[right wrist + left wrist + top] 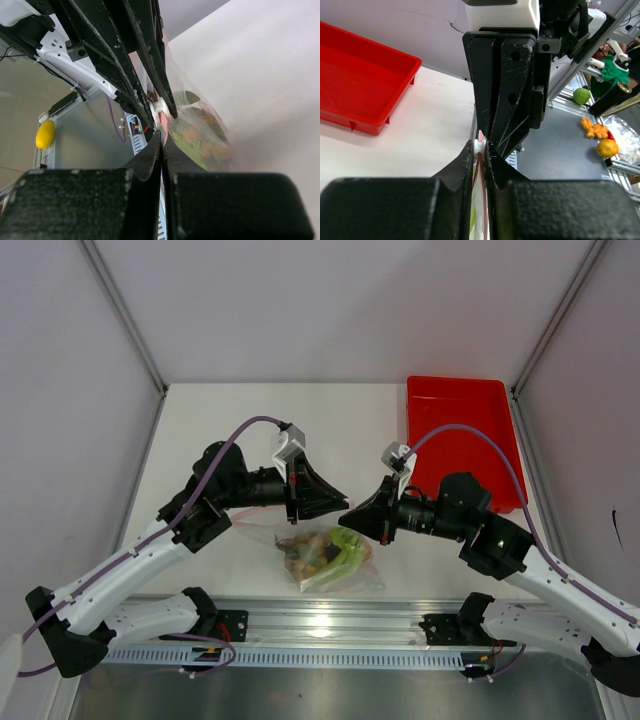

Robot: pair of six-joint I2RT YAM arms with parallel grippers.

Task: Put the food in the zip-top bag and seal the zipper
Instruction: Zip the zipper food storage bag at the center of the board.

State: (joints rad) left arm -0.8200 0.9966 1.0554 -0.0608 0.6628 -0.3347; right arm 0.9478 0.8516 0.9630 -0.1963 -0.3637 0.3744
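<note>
The clear zip-top bag (335, 565) hangs between both grippers above the table's near edge, with the food (322, 550) inside it: green stalk, yellow-green grapes and orange-brown pieces, also in the right wrist view (200, 142). My left gripper (338, 502) is shut on the pink-red zipper (484, 192) right at the white slider tab (480, 146). My right gripper (350, 516) is shut on the bag's top edge just beside the slider (159, 111). The two grippers' tips almost touch.
A red tray (465, 435) lies at the back right of the white table (220, 430), also in the left wrist view (360, 85). The metal rail (330, 625) with the arm bases runs below the bag. Frame posts stand at both sides.
</note>
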